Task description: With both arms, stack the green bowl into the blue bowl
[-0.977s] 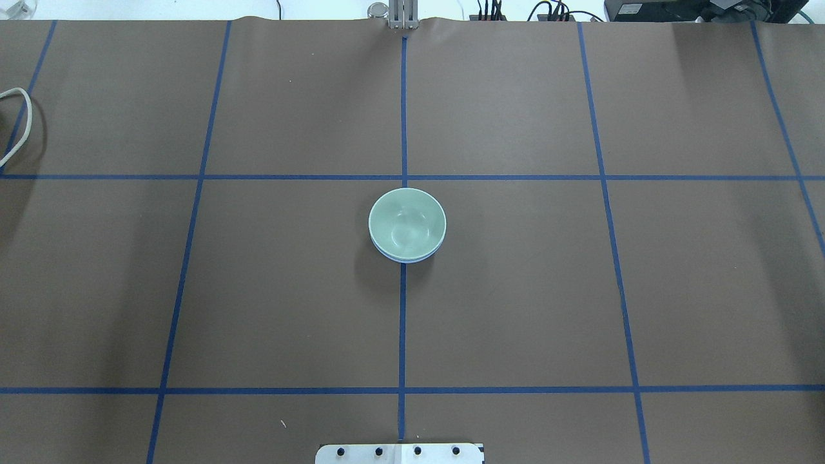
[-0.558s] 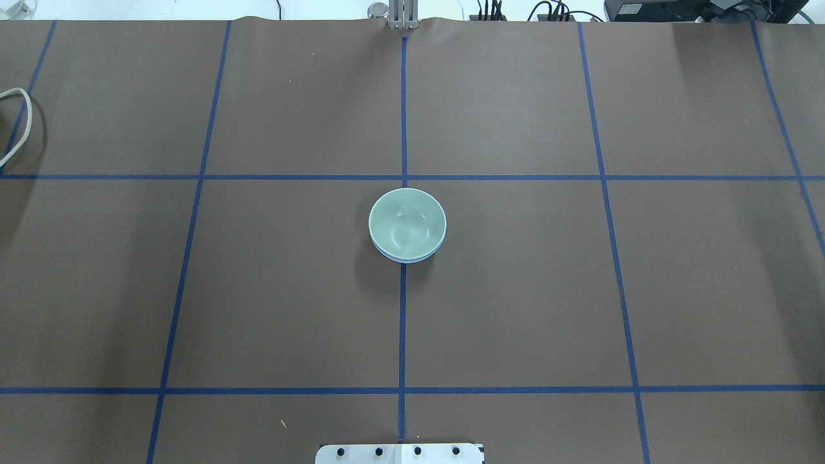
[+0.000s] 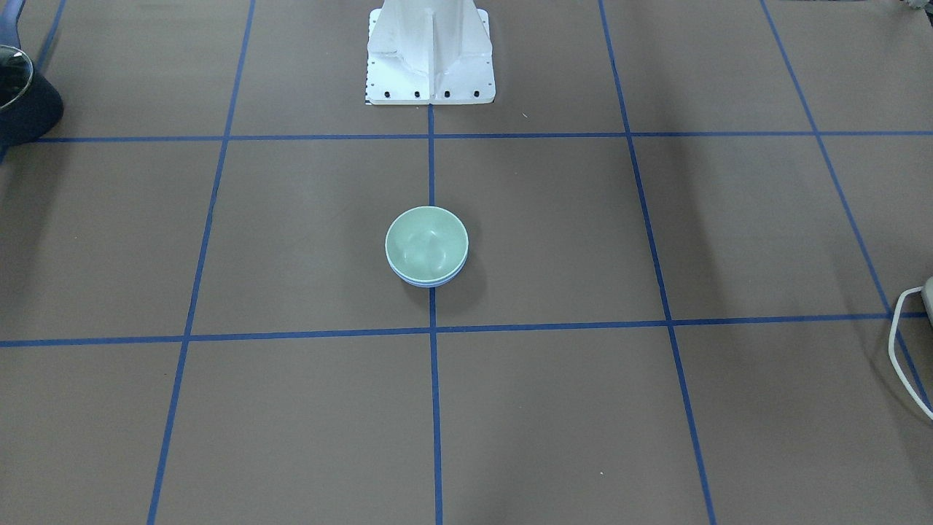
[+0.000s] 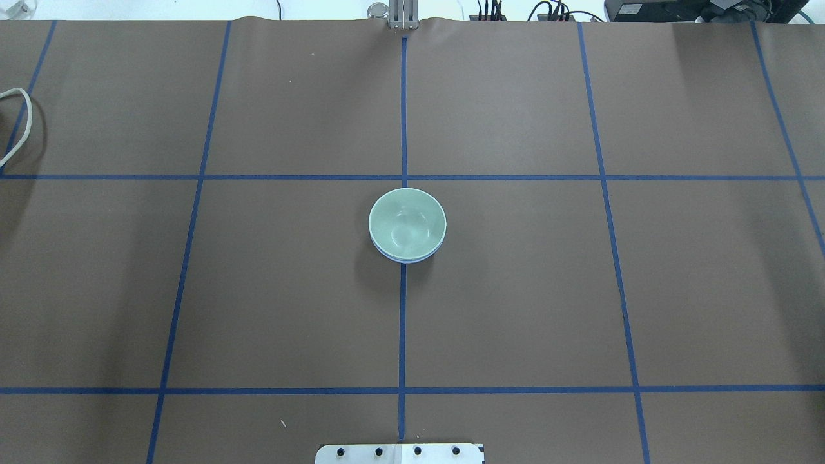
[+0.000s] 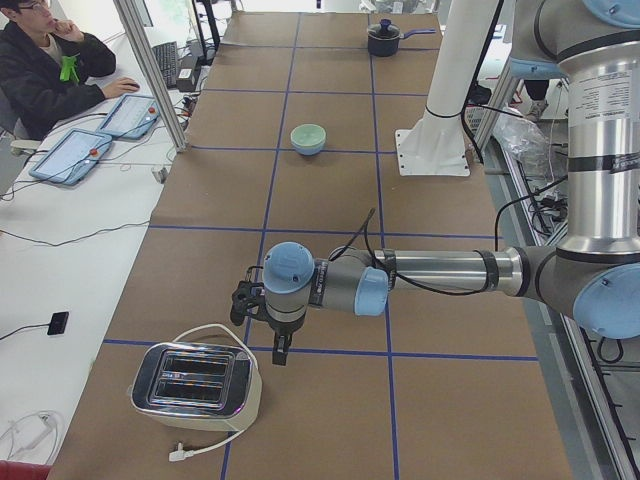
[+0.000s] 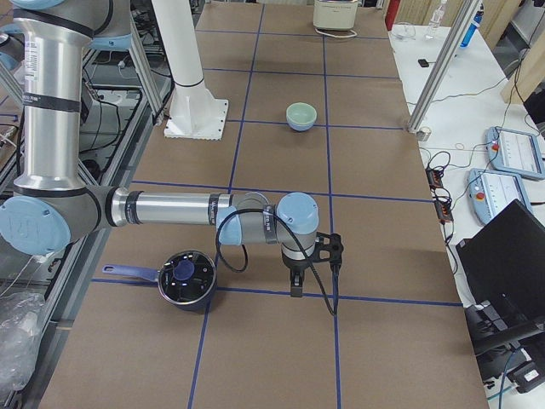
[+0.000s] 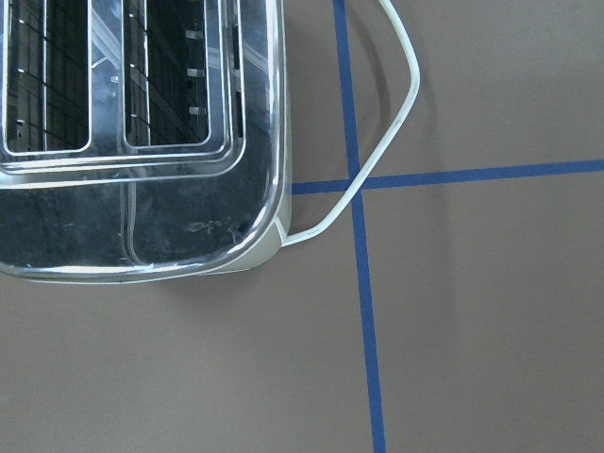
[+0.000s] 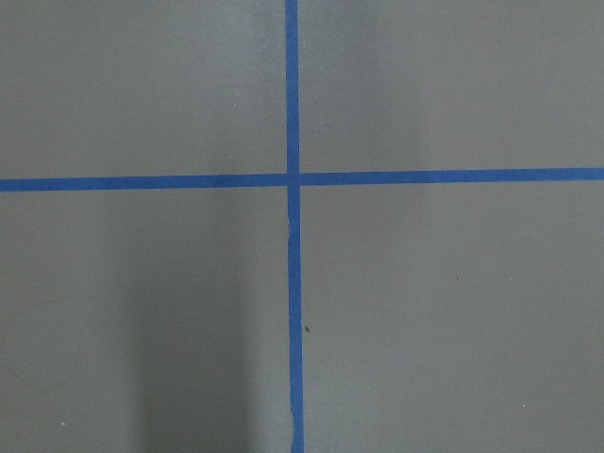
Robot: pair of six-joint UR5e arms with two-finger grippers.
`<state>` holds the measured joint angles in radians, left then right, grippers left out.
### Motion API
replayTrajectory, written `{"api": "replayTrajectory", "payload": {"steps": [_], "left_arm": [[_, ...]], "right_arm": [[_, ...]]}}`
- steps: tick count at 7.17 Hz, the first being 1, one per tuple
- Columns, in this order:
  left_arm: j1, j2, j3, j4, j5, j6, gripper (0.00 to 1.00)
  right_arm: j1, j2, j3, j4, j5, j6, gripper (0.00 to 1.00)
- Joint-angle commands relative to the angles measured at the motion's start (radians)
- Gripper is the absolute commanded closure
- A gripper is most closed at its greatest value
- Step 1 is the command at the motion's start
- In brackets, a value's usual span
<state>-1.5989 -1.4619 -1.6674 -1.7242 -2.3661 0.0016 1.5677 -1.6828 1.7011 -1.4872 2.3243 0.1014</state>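
The green bowl (image 4: 407, 222) sits nested inside the blue bowl (image 4: 401, 259) at the table's middle, on the centre tape line. Only a thin blue rim shows under it. The stack also shows in the front-facing view (image 3: 426, 243), in the left view (image 5: 308, 134) and in the right view (image 6: 301, 112). My left gripper (image 5: 281, 352) hangs far from the bowls, next to a toaster. My right gripper (image 6: 295, 288) hangs far from them at the other end, next to a pot. Both grippers are open. Neither holds a bowl.
A chrome toaster (image 5: 195, 385) with a white cord stands by the left gripper and fills the upper left of the left wrist view (image 7: 142, 132). A dark pot (image 6: 187, 277) with a blue handle stands by the right gripper. The white base stand (image 3: 430, 51) is behind the bowls. An operator (image 5: 50, 60) sits at a side desk.
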Motion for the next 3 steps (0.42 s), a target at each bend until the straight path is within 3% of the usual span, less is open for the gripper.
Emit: {"api": "replayTrajectory", "payload": {"steps": [1,3], "left_arm": [[-0.001,0.002,0.000,0.000,0.001,0.000,0.02],[-0.001,0.002,0.000,0.000,0.001,-0.009,0.02]], "right_arm": [[-0.002,0.000,-0.001,0.001,-0.005,0.001,0.00],[0.000,0.000,-0.001,0.001,-0.006,0.003,0.00]]}}
